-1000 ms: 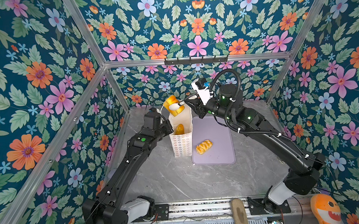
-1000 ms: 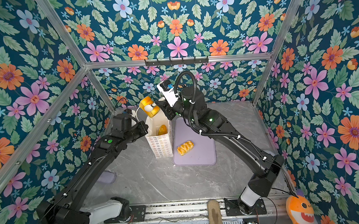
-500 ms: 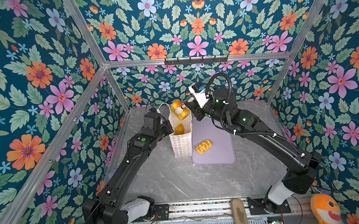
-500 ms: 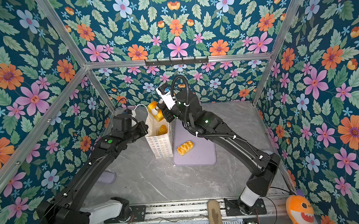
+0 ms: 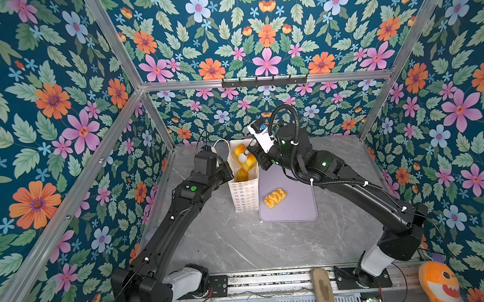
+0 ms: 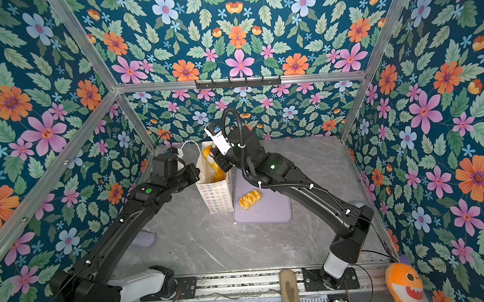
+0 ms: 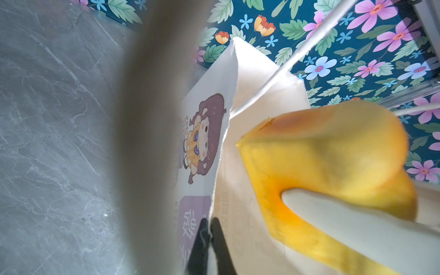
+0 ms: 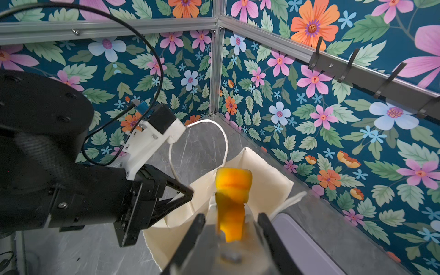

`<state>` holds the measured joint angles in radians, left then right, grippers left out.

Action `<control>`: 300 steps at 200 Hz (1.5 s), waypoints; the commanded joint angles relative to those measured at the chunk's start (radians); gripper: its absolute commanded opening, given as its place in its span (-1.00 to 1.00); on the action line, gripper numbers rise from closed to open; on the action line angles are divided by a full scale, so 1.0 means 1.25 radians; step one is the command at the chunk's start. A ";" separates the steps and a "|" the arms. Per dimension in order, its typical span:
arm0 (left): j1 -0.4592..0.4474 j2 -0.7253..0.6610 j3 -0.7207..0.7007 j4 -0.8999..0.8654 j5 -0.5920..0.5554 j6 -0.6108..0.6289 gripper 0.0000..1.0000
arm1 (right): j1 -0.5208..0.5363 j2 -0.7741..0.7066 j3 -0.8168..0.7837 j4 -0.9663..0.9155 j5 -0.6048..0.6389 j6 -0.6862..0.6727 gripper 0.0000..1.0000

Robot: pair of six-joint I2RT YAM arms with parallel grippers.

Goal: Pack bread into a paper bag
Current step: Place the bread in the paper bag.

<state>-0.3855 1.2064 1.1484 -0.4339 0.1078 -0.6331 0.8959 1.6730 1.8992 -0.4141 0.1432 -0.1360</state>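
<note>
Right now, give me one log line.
left hand: shut on bag rim | right hand: holding bun at bag mouth | in bag: one piece | on mat: roll

- paper bag [image 5: 244, 195]: matt paper, cord handles.
- bread piece [image 8: 233, 183] in right tool [image 8: 231, 215]: matt, spongy.
- braided roll [image 5: 275, 197]: glossy glaze.
- mat [image 5: 297, 204]: smooth, matt.
- desk [image 5: 240, 242]: smooth, marble-look.

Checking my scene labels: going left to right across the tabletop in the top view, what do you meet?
In order: left hand → paper bag → braided roll → purple mat. The loaf held by the right hand overlaps the bag, so I leave it out.
</note>
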 commanded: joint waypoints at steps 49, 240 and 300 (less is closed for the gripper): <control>0.000 -0.002 0.007 -0.006 0.008 -0.001 -0.91 | 0.007 0.071 0.047 -0.037 0.037 0.001 -0.27; 0.000 0.009 0.034 -0.069 -0.011 0.006 -0.87 | 0.007 0.207 0.115 -0.072 0.000 0.042 -0.23; 0.000 0.003 0.026 -0.067 -0.012 0.005 -0.87 | 0.007 0.232 0.113 -0.077 -0.009 0.055 -0.19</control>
<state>-0.3855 1.2156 1.1839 -0.4988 0.0910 -0.6289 0.9039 1.9629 2.0346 -0.5266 0.1375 -0.0822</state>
